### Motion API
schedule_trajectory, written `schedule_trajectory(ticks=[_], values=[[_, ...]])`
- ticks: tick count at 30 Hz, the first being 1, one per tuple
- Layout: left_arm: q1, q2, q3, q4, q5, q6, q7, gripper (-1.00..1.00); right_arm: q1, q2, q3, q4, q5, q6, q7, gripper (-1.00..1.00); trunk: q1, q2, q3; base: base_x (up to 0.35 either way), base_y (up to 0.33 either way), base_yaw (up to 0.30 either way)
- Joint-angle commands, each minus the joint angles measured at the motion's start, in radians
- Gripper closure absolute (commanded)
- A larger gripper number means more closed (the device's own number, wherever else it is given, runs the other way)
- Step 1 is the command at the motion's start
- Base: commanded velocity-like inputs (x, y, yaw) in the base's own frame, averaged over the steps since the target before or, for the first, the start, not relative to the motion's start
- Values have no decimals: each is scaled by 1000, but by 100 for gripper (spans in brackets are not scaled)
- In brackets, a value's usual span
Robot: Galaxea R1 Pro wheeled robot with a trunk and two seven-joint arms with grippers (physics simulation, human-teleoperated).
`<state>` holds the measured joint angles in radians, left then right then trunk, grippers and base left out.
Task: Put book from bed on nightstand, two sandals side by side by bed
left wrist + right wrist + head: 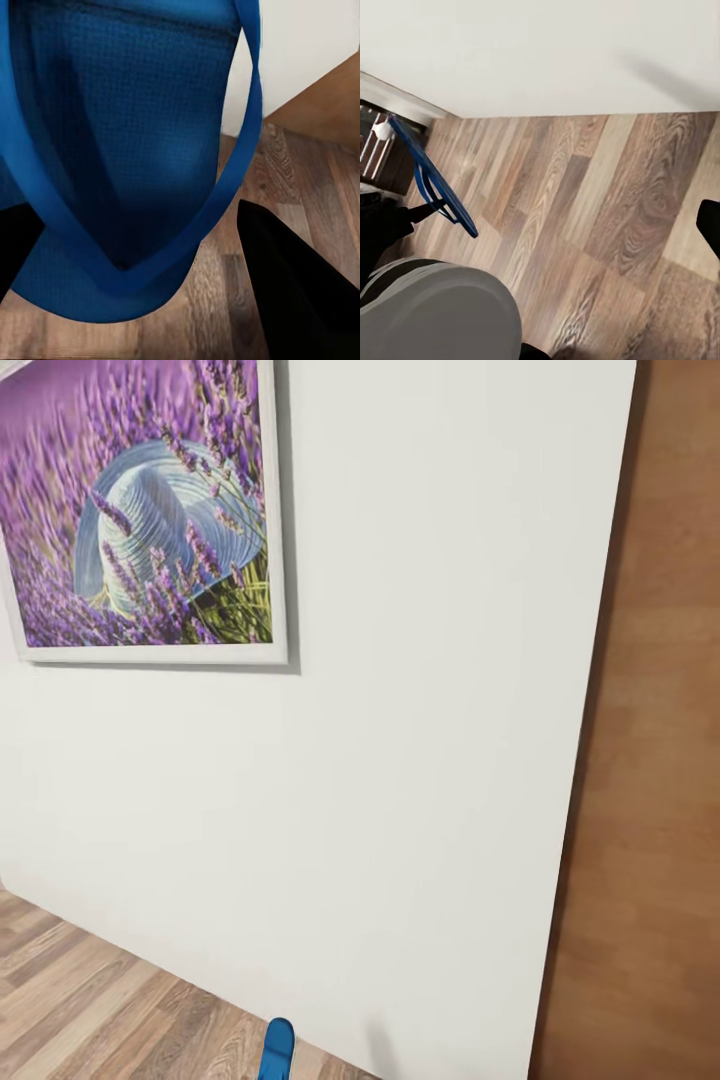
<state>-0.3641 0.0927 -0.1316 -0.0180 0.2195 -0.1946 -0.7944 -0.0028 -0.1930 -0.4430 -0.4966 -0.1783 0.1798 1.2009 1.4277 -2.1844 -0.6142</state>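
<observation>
My left gripper (150, 277) is shut on a bright-blue sandal (127, 135). In the left wrist view its sole and thong strap are very close, with a black finger (296, 300) on either side. The sandal's tip (277, 1050) pokes up at the lower edge of the head view, in front of a white wall. In the right wrist view the same sandal (431, 180) appears edge-on above the wood floor. My right gripper (547, 232) is open over bare planks, one fingertip (711, 225) at the picture's edge. The book, bed and nightstand are out of view.
A white wall (400, 760) stands close ahead, with a framed lavender picture (140, 510) hanging on it. A brown wooden panel (660, 760) borders the wall on the right. Light-brown plank floor (600, 210) runs below, and my grey body (435, 315) is close by.
</observation>
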Motion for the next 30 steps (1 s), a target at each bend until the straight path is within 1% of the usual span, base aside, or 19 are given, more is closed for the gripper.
schedule_trajectory(ticks=[1, 30], values=[[-1, 0, -8, 1, 6, -6, 1, 100, 0, 0, -2, 0, -4, 10, 4, -100, 0, -1, -1, 0, 0, 294], [-1, -1, -8, 1, 6, -6, 1, 100, 0, 4, 1, 1, -3, 10, 3, -100, 0, -1, -12, 0, 0, 292]])
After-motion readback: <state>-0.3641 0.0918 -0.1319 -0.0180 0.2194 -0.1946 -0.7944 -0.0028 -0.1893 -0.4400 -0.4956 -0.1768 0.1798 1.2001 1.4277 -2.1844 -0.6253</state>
